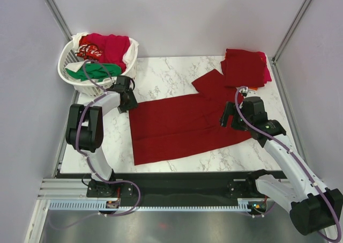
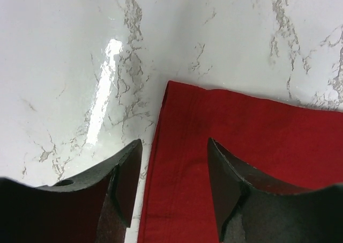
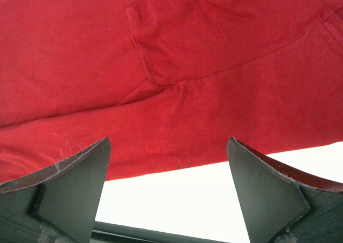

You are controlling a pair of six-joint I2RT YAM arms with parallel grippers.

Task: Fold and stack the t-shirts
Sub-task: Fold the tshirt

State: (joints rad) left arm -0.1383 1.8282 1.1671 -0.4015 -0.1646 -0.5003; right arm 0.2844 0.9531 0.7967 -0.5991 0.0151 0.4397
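A dark red t-shirt (image 1: 182,126) lies spread flat on the marble table, one sleeve (image 1: 210,84) pointing to the back left. My left gripper (image 1: 127,101) is open over its back left corner; in the left wrist view the open gripper (image 2: 174,146) straddles the shirt's edge (image 2: 241,141). My right gripper (image 1: 233,117) is open at the shirt's right side; in the right wrist view the open gripper (image 3: 169,146) frames the shirt's hem (image 3: 161,66). A stack of folded t-shirts (image 1: 245,66), dark red on top with pink under it, sits at the back right.
A white lattice laundry basket (image 1: 68,75) at the back left holds red, green and white shirts (image 1: 107,47). The table's near edge (image 1: 177,171) runs in front of the shirt. Grey walls close in on both sides.
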